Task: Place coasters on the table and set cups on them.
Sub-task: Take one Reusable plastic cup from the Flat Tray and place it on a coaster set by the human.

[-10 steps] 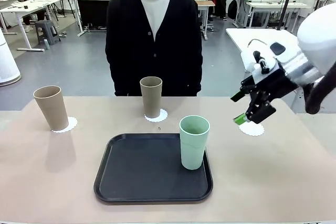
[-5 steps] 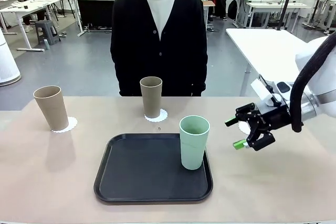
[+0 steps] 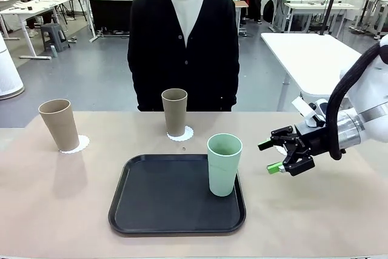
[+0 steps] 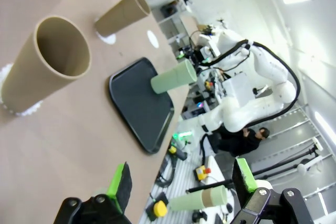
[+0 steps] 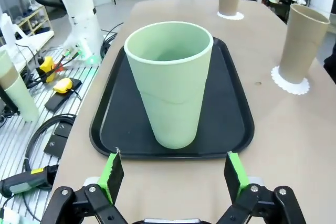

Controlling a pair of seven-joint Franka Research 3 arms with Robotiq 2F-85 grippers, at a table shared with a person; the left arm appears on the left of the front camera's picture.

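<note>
Two tan cups [image 3: 59,124] on coasters [image 3: 181,134]; mint cup [image 3: 224,164] waits on tray [image 3: 176,222]. My right gripper [image 3: 270,156] wide open, empty; left gripper [image 4: 181,182] too.

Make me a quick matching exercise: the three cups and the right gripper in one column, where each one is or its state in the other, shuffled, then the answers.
Things:
1. mint green cup
2. left tan cup
3. middle tan cup
4. right gripper

Places or states:
A. on a coaster in front of the person
B. open, beside the tray, aimed at a cup
C. standing on the black tray
D. on a coaster near the table's left edge

Pairs: 1-C, 2-D, 3-A, 4-B
</note>
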